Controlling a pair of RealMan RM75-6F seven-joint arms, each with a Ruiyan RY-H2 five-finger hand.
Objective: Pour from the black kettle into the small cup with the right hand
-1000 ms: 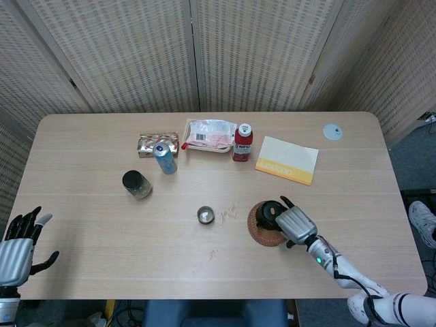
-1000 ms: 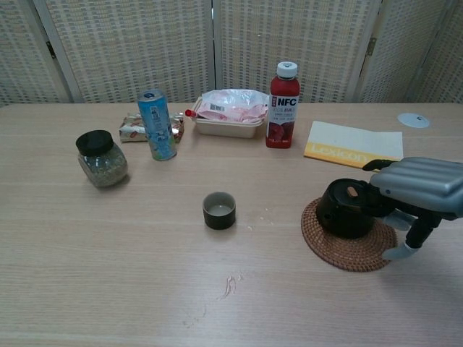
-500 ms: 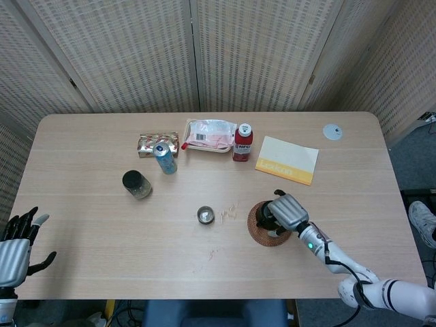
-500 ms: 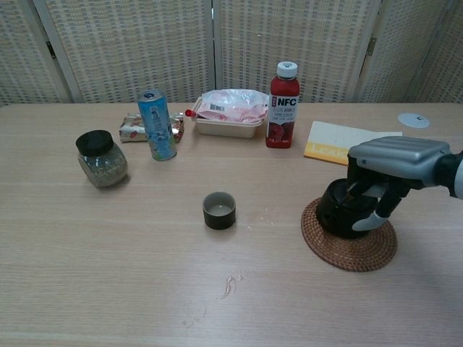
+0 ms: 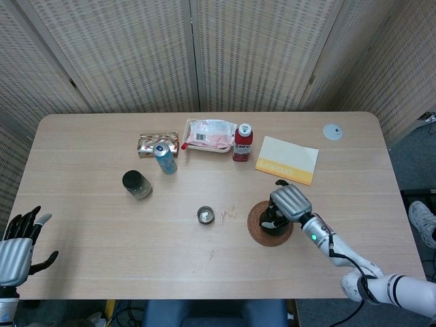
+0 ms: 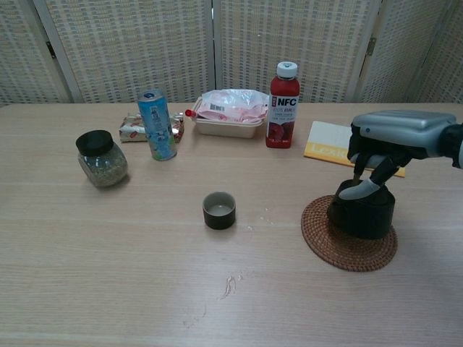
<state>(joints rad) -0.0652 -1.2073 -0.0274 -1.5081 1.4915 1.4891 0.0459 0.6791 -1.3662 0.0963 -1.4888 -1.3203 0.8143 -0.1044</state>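
— Black kettle [image 6: 361,212] on its woven coaster [image 6: 349,242], right of centre on the pale wooden surface [image 5: 102,225]: what has changed in the last second?

— The right robot hand [image 6: 383,148] has swung from beside the kettle to directly above it, fingers curled down onto the top. Whether they have closed round a handle cannot be told from either view.

— Meaning for the pour?

— Likely the grasp is just being taken; nothing looks lifted yet. The small cup [image 6: 219,210] waits well apart to the left.

— Room to move?

— Bare wood lies between coaster and cup. The yellow booklet [image 5: 287,159] and red bottle [image 6: 283,105] stand behind, near the far edge. The left robot hand [image 5: 19,248] idles, fingers spread, off the near-left corner.
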